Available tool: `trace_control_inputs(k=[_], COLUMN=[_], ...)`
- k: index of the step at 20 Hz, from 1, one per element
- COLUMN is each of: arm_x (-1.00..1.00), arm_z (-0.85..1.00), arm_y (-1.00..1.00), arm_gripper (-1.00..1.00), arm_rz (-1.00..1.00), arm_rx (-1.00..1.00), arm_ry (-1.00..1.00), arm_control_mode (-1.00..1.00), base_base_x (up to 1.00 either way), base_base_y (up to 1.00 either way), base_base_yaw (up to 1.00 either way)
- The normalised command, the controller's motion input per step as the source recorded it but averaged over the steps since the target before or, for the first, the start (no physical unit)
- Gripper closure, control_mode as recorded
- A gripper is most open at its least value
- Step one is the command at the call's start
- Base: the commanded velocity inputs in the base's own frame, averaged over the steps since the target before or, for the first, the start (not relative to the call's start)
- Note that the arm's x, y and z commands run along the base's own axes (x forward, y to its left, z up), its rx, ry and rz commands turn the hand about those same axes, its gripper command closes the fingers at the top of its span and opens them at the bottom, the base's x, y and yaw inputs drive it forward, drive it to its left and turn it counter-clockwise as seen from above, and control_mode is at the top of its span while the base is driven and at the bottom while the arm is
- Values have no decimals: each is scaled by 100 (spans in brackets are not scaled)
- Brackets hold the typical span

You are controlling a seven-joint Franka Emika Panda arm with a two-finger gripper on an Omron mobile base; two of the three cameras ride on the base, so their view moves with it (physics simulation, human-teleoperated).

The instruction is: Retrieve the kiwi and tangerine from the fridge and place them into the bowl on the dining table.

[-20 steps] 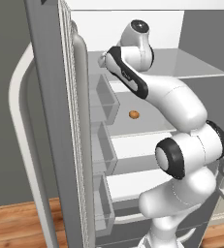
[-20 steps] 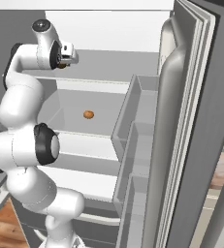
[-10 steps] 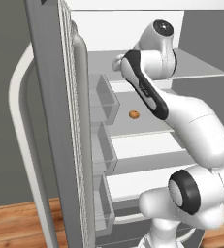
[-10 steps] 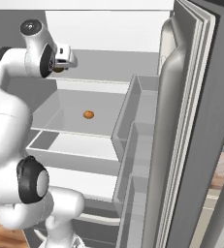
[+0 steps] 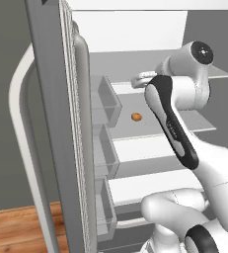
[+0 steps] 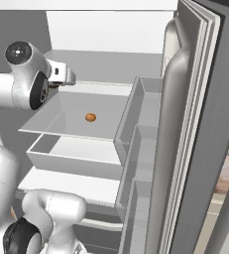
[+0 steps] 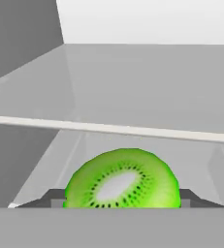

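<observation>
— Where is the gripper seen?

— It is seen drawn back in front of the upper shelf's front edge, at about ten o'clock in the right base view. In the left base view it is partly hidden behind the white forearm, near one o'clock.

— And what is held?

— In the hand view a halved kiwi is pressed between the two dark fingertips, its green cut face with pale core and black seeds turned to the camera, at six o'clock. The jaws stand wide apart around it, one tip at each side.

— The tangerine?

— The tangerine is left lying on the next grey shelf down, below the gripper and apart from it. In the left base view it is found near the centre, just beside the door bins, at their three o'clock.

— The doors?

— Both are swung wide; a long curved white handle is seen at nine o'clock in the left base view.
</observation>
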Motion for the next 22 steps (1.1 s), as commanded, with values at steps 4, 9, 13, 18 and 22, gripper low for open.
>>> trace_control_inputs(k=[4,9,13,18,22], arm_x=[-49,0,0,0,0], arm_z=[0,0,0,0,0], arm_y=[0,0,0,0,0], arm_gripper=[100,100,100,100,100], arm_rz=[0,0,0,0,0], arm_rx=[0,0,0,0,0], arm_ry=[-3,0,0,0,0], arm_control_mode=[100,100,100,100,100], base_base_x=[-50,-100,-99,-67,-40], base_base_y=[0,0,0,0,5], base_base_yaw=[0,0,0,-15,-38])
